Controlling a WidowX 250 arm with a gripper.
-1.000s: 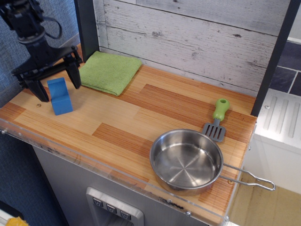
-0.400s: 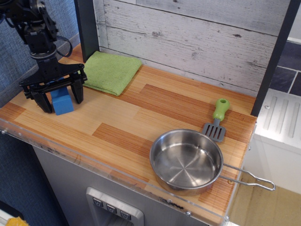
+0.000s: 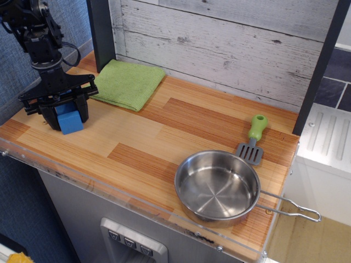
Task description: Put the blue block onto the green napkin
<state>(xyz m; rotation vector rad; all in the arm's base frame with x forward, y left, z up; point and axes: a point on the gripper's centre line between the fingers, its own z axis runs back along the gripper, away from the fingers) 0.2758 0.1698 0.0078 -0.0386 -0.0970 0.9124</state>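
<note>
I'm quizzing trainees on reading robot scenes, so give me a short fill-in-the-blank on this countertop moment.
1. The gripper straddles the ___ block.
2. The green napkin lies against the ___ plank wall.
3. The spatula has a ___ handle.
4. The steel pan holds ___.

Missing words: blue; white; green; nothing

You look at a toy kitchen: wooden counter [image 3: 164, 137], steel pan [image 3: 217, 186] at five o'clock, spatula [image 3: 253, 139] beside it.
</note>
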